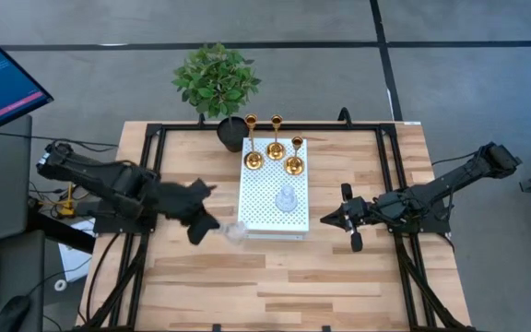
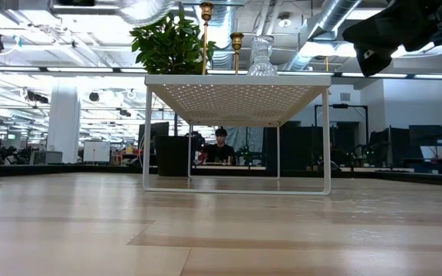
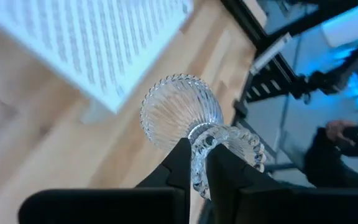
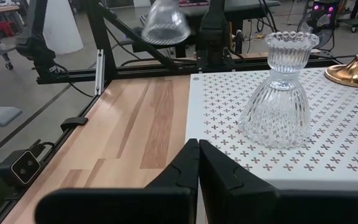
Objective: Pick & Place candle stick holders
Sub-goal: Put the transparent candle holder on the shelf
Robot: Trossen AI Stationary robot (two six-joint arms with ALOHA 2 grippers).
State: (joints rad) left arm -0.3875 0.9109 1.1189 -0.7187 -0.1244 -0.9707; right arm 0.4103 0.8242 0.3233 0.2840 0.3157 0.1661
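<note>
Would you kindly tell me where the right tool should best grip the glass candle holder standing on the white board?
Probably the narrow ribbed neck of the glass candle holder, approached level from the right tool's side: it stands upright, flaring below, wide-rimmed above.

Open tabletop (image 1: 339, 277) along the near side and on both flanks of the white board (image 1: 261, 217). Board's far half blocked by 3 gold holders (image 1: 275, 148); glass holder (image 1: 287, 198) mid-board. Plant (image 1: 216, 83) crowds the far-left corner. Clear gap under the board.
</note>
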